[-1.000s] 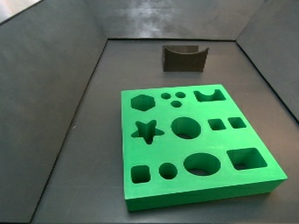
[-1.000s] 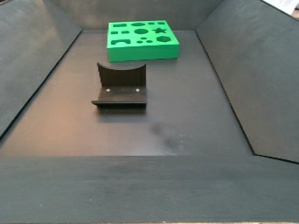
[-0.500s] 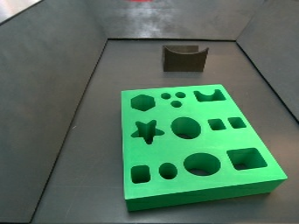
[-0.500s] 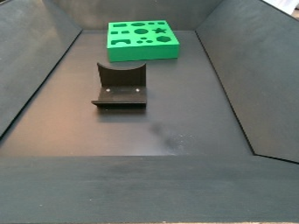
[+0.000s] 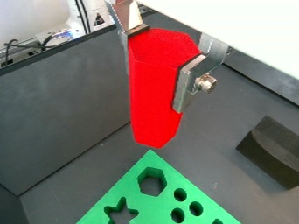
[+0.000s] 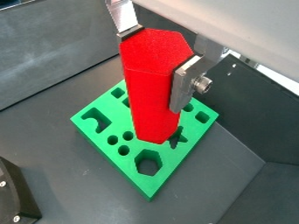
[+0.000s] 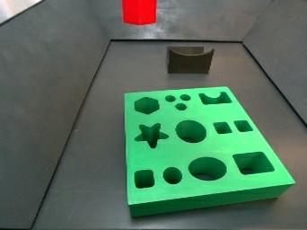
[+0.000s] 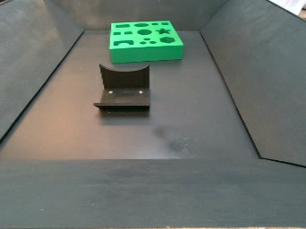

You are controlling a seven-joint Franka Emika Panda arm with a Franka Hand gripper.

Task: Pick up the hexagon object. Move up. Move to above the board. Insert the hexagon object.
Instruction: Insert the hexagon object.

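In both wrist views my gripper (image 5: 162, 57) (image 6: 156, 57) is shut on the hexagon object (image 5: 152, 87) (image 6: 149, 87), a tall bright red faceted peg held upright between the silver fingers (image 6: 187, 83). It hangs high above the green board (image 5: 147, 163) (image 6: 201, 122), apart from it. The board's hexagon cutout (image 6: 149, 162) (image 7: 145, 105) is open. In a side view only the peg's lower end (image 7: 139, 11) shows at the top edge, far above the floor behind the board (image 7: 204, 202); the gripper is out of that view. The other side view shows only the board (image 8: 146, 55) and the dark fixture.
The dark fixture (image 7: 189, 58) (image 8: 123, 87) stands on the floor beyond the board's end, and it also shows in the wrist views (image 5: 274, 149) (image 6: 12, 197). Dark sloping walls enclose the floor on all sides.
The red peg's lower end has come down into the top of a side view, where only a sliver showed half a second ago and nothing before. Board and fixture have not moved.
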